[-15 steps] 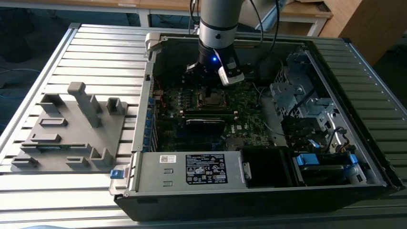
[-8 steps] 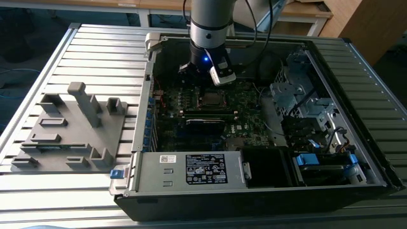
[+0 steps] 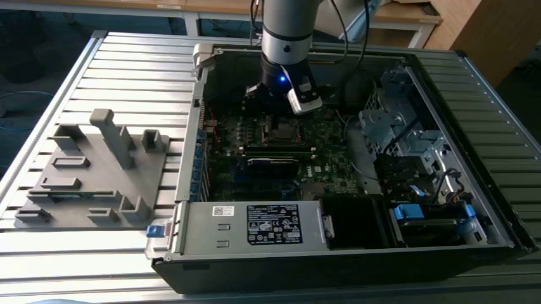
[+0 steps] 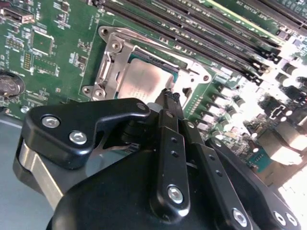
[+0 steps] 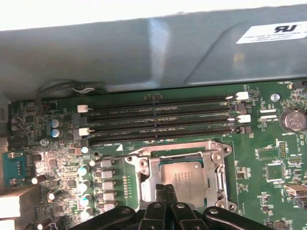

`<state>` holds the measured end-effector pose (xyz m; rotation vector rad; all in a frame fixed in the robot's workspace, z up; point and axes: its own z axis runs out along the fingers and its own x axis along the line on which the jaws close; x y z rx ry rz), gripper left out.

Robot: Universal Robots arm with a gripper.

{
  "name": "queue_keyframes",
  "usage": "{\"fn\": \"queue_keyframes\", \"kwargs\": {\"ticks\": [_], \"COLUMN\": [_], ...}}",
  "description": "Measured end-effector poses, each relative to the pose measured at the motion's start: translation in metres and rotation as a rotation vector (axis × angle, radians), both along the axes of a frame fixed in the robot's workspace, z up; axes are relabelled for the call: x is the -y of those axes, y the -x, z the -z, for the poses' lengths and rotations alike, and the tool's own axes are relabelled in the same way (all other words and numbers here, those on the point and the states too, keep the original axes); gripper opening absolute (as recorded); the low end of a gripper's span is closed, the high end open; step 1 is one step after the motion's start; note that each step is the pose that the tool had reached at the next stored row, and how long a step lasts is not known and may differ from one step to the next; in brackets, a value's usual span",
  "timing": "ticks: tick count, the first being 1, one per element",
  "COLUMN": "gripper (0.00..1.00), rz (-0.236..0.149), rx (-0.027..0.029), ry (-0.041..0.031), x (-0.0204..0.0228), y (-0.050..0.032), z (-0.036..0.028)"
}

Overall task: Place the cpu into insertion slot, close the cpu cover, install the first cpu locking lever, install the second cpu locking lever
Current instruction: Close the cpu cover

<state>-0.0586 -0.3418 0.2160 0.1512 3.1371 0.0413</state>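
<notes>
The cpu (image 4: 144,81) (image 5: 184,175), a small square chip with a dull silver top, lies in the insertion slot (image 3: 282,130) on the green board. The cpu cover (image 4: 108,72) (image 5: 218,167), a metal frame with a square window, lies flat around the chip. My gripper (image 4: 167,93) (image 5: 164,188) is shut, its two thin black fingers pressed together with nothing between them. Its tip sits at the socket's edge beside the chip; I cannot tell whether it touches. In the exterior view the arm (image 3: 283,57) stands over the socket inside the open computer case.
Long black memory slots (image 5: 158,120) run beside the socket, next to the case wall (image 5: 153,52). A labelled grey power supply box (image 3: 253,225) fills the case front. A drive cage (image 3: 397,120) is on the exterior view's right, a grey fixture plate (image 3: 93,177) on its left.
</notes>
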Motion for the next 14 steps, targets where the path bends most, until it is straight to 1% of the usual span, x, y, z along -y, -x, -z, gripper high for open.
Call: {"fn": "queue_keyframes", "kwargs": {"ticks": [14], "gripper": [0.10], "rz": [0.000], "rx": [0.0000], "ry": [0.0000], "x": [0.0000], "y": [-0.0124], "z": [0.0000]}}
